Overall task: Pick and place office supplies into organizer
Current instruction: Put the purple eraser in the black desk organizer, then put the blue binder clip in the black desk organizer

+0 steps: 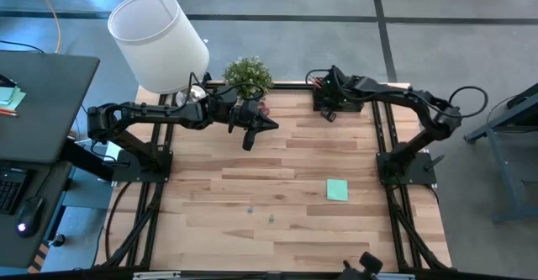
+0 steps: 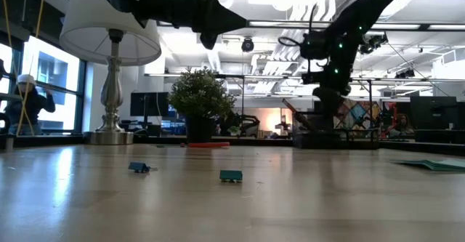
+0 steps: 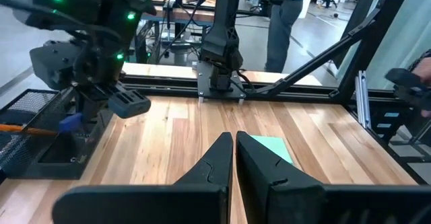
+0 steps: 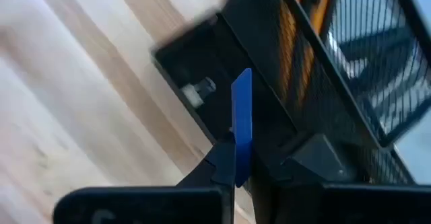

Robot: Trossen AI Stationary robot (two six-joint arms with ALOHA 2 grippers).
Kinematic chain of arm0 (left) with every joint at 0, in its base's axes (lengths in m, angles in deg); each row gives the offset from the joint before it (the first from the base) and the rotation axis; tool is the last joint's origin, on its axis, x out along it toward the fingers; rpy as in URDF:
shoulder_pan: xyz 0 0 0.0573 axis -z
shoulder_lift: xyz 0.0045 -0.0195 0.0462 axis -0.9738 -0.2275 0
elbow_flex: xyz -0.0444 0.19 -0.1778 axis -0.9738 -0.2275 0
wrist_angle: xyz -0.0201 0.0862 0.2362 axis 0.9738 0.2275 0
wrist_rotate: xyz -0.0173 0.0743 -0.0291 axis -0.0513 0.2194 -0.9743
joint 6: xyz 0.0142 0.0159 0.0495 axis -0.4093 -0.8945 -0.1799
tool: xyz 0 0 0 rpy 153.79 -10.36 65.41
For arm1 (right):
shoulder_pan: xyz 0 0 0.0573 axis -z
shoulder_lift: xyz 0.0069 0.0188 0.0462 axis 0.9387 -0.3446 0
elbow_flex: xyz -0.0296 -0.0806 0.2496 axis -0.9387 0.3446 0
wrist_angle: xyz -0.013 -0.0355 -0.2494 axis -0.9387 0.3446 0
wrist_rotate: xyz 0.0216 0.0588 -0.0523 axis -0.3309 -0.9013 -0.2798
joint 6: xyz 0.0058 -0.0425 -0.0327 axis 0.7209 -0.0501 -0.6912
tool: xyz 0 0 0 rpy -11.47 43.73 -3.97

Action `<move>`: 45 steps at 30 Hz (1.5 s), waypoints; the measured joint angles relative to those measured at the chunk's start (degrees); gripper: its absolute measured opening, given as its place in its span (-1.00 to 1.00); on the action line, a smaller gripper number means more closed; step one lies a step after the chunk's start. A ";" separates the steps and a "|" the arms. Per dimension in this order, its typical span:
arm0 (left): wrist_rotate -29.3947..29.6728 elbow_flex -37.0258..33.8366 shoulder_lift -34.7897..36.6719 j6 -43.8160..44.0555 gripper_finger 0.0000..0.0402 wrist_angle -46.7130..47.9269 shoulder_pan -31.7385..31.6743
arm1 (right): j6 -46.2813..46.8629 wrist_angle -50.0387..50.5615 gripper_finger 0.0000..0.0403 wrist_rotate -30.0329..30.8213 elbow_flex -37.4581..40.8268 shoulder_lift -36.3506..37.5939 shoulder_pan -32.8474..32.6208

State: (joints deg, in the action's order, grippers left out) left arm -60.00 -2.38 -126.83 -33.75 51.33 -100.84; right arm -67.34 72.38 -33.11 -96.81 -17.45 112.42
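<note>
Potted plant point(image 1: 249, 76) and lamp point(image 1: 160, 41) left of organizer point(image 1: 334, 102)

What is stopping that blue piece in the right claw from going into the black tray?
Nothing visible. The right gripper, shut on the blue piece, hangs right over the organizer, and no other thing shows between the piece and the compartment below it. The left gripper waits shut, well away.

Bright overhead light, blurred wrist close-up

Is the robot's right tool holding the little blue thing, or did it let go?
Holding it. The right tool is shut on the blue piece, which sticks up between its fingers, over the black organizer.
</note>
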 joint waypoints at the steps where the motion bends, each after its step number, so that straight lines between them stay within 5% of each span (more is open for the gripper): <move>1: 0.00 0.00 0.00 0.00 -0.96 0.01 0.00 | -0.52 0.10 -0.95 -0.03 0.08 -0.22 0.63; 18: -0.15 0.00 0.00 -0.07 -0.96 0.24 0.00 | -2.29 -4.33 -0.66 -3.81 0.09 -0.50 1.73; 24: -0.14 0.00 0.20 -0.16 -0.96 2.95 0.00 | 3.93 -3.95 -0.54 -14.82 0.09 -0.50 -0.71; 40: 1.29 0.04 7.99 -7.68 -0.96 17.22 0.00 | 9.23 -7.61 -0.52 -23.54 0.09 -0.50 -27.63; 45: 2.39 0.04 8.31 -3.38 -0.96 19.61 1.39 | 10.38 -8.82 -0.52 -12.76 0.09 -0.52 -35.86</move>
State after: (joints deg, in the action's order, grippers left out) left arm -57.61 -2.34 -118.53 -37.13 70.94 -99.44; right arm -56.96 63.57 -45.87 -96.72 -17.97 76.57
